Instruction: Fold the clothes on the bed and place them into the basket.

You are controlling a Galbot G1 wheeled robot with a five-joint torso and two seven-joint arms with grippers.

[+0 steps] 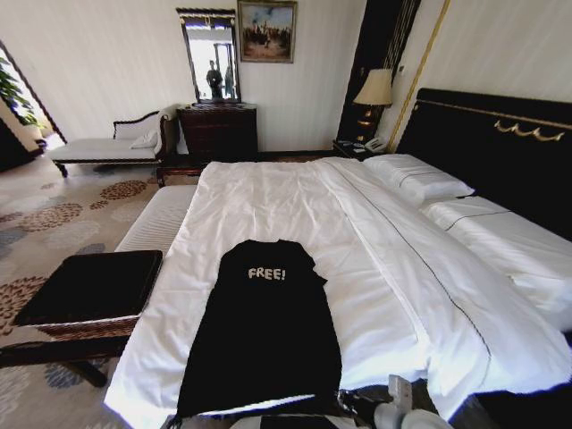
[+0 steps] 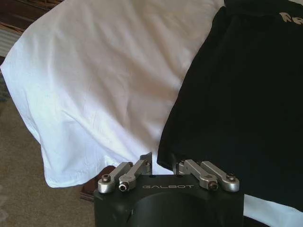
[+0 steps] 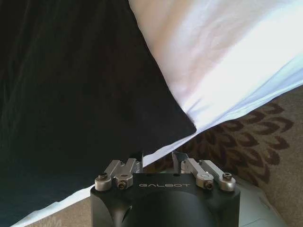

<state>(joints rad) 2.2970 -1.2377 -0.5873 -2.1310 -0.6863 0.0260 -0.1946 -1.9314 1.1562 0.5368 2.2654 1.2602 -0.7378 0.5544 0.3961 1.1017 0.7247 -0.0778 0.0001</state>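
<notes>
From the head view, I see the black top [image 1: 264,331] lying flat near the foot of the bed [image 1: 375,268], lettering up, unfolded. The basket [image 1: 89,290] sits just beside the bed's left edge. The folding has not begun, so I judge the step is to take both hem corners evenly.

In the left wrist view, my left claw [image 2: 163,163] stands open, empty, just short of the top's [image 2: 236,104] hem corner. I would pinch only black cloth and leave the sheet [image 2: 104,85] alone.

In the right wrist view, my right claw [image 3: 157,160] is likewise open and empty near the other hem corner of the top [image 3: 75,94], where the sheet [image 3: 222,56] overhangs the carpet [image 3: 265,137].

The hem's near edge is visible in the head view, but I cannot make out the fingertips' height above the cloth.
</notes>
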